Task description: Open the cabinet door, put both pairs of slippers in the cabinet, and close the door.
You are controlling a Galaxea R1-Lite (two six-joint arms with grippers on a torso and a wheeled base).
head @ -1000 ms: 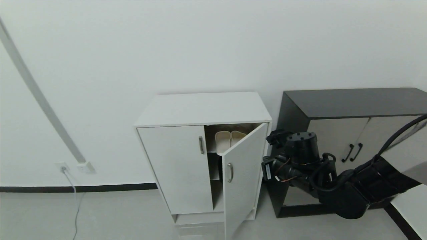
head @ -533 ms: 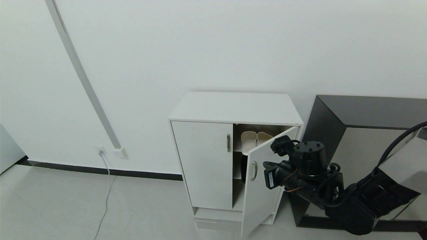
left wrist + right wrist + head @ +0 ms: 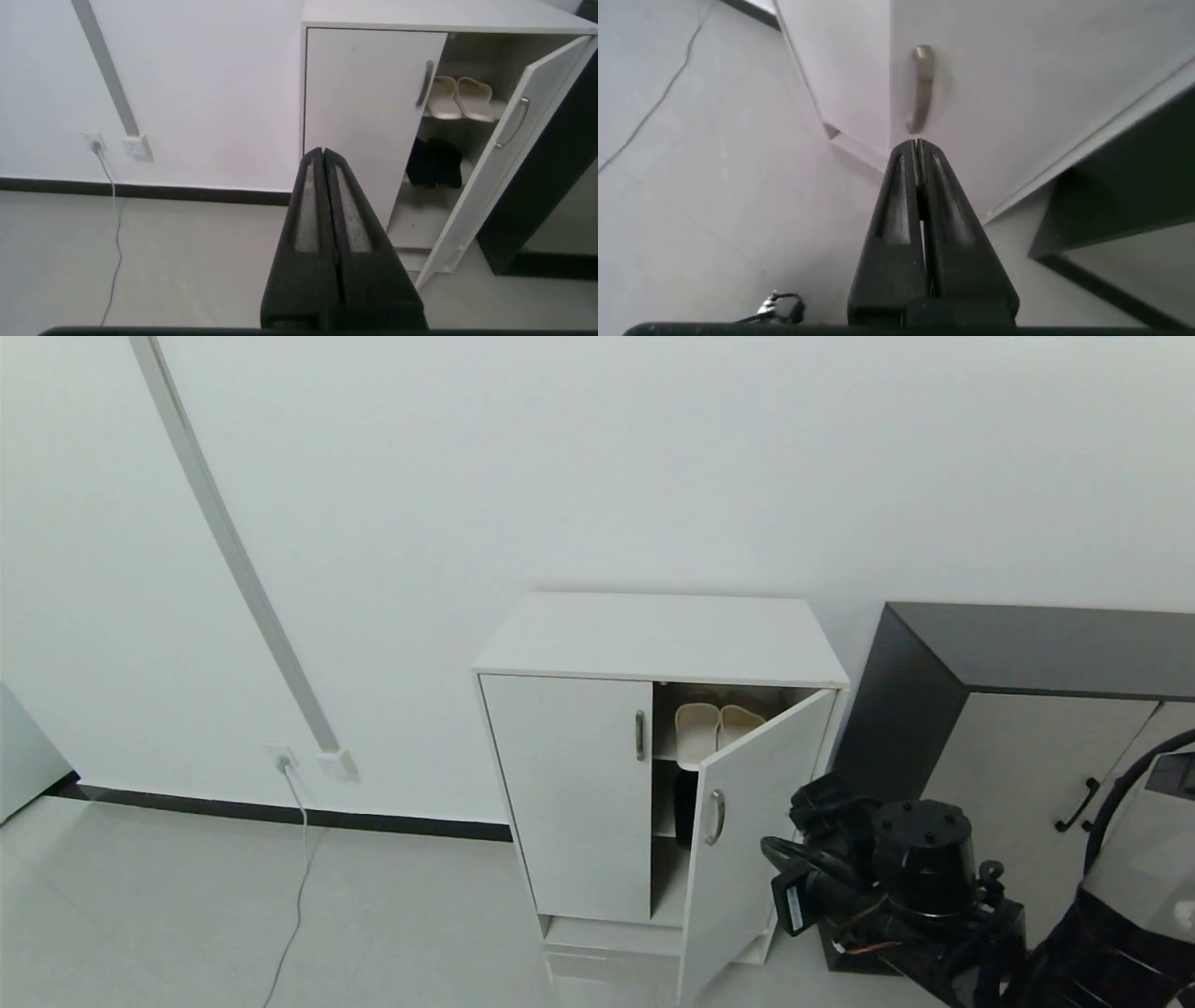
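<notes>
Two pairs in boxy white cabinet (image 3: 653,635): smooth cream slippers (image 3: 717,728) at twelve o'clock of black slippers (image 3: 434,163); left fingers (image 3: 313,201), right fingers (image 3: 901,196) pressed together.

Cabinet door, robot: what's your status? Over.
Left gripper shut, right gripper shut. White wooden cabinet door half open. Cream slippers and black slippers inside.

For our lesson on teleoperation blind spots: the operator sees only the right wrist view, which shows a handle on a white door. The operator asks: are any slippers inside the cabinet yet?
Observer: Yes, a pale pair of slippers lies on the top shelf.
Operator: And the second pair?
Observer: A dark pair, as far as I can tell, sits on the shelf below.
Operator: Is the door shut?
Observer: No, the right door stands ajar.
</notes>
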